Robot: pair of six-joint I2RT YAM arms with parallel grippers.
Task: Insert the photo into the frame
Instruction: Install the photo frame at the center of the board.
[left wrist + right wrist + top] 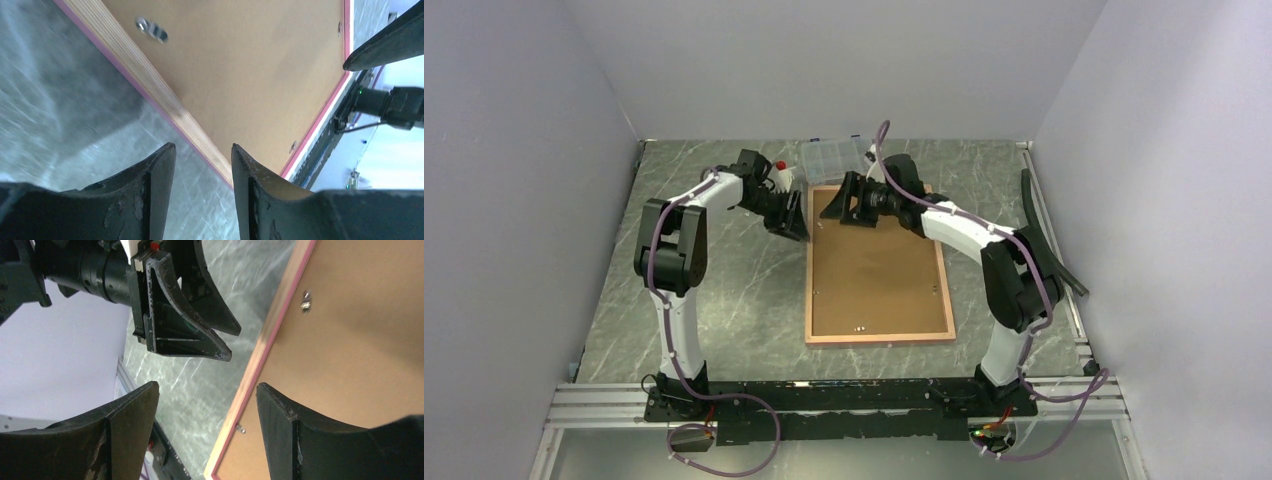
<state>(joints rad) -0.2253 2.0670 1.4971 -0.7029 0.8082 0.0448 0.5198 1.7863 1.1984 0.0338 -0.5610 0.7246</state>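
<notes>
The frame (pixel 879 340) lies face down on the table, its tan wood back edge and pink border showing. A plain brown backing board (pixel 879 265) fills it. The photo is hidden. My left gripper (pixel 796 222) is open at the frame's far left edge. In the left wrist view (pixel 203 146) the frame's edge (pixel 150 80) runs down between its fingers. My right gripper (pixel 842 205) is open over the frame's far end. In the right wrist view (pixel 206 386) one finger is over the board (pixel 360 340), the other over the table, with the frame's edge (pixel 260 355) between them.
A clear plastic compartment box (pixel 834 160) stands just beyond the frame's far end, with a red-topped thing (pixel 780 165) to its left. Small metal tabs (pixel 150 29) sit along the board's rim. Grey walls close in on three sides. A rail runs along the right.
</notes>
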